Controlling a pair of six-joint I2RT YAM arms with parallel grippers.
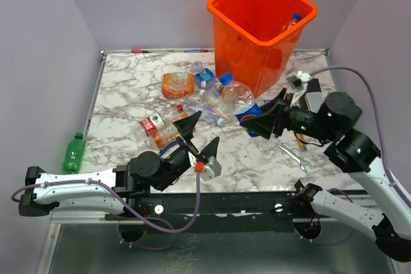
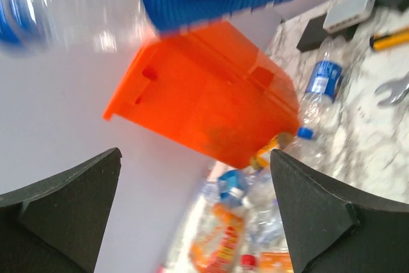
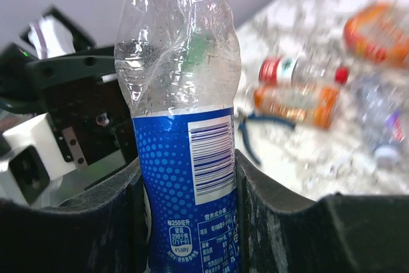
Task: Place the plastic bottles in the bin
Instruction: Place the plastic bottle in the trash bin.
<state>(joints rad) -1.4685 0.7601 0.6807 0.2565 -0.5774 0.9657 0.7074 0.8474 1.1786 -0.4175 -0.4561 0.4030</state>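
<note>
Green bottle [image 1: 74,152] lies off the bench [image 1: 122,101], at its left edge. Left end effector [image 1: 201,134] gapes wide and empty beside a heap of roughly seven bottles [image 1: 192,97] — too tangled to count surely. Right end effector [image 1: 257,120] clamps one blue-labelled bottle [image 3: 185,158], long axis pointing left. The one bin [image 1: 244,43] stands just behind it — that arm is nearer. One more bottle [image 1: 294,21] shows inside.

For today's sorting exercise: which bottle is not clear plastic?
The green bottle, lying alone at the far left; the rest are clear with coloured labels.
</note>
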